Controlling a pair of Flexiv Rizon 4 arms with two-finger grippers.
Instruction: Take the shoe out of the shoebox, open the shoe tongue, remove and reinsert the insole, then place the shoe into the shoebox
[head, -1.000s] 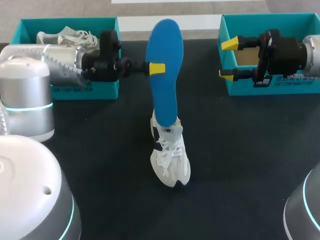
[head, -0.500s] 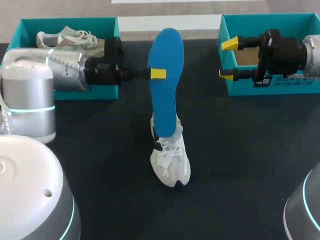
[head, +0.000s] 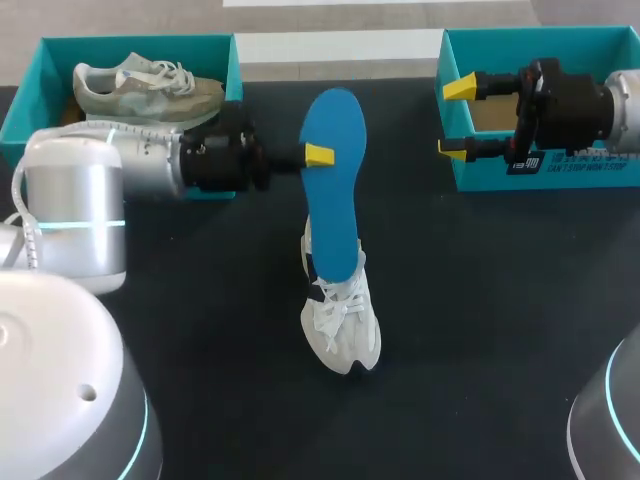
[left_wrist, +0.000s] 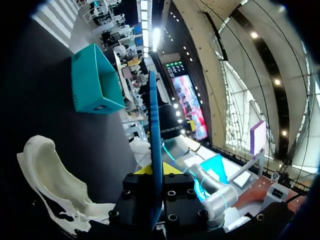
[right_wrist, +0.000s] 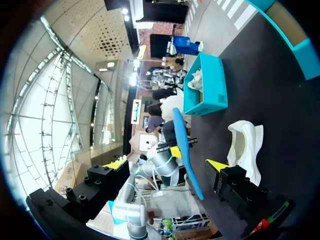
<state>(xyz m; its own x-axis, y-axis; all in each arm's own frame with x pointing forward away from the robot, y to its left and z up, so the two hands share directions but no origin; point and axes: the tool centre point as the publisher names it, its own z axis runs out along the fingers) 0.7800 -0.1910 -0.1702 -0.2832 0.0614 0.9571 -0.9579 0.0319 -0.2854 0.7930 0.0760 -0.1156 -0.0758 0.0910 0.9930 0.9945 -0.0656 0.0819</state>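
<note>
**Head view.** The left tool (head: 318, 155) is clamped on the long blue foam insole (head: 335, 200). The insole is held in the air, nearer level than upright, with its near end above the white lace-up sneaker (head: 342, 320) on the black desk (head: 500, 300). The right tool (head: 457, 118) is spread wide and empty at the right-hand teal cardboard shoebox (head: 540, 170). Behind the left tool, a grey-beige sneaker (head: 150, 85) lies in the left-hand teal cardboard shoebox (head: 30, 100).

Count: two shoeboxes, two sneakers, one insole, two tools.

**Left wrist view.** The insole sits edge-on between both fingers. The white sneaker lies beside and beneath the tool.

**Right wrist view.** Nothing is between the parted fingers. The insole and white sneaker stand ahead, well apart from them.

**Assessment.** The insole step appears to be in hand. The next move likely calls for easing the insole flat into the sneaker, possibly with the right tool steadying it.
</note>
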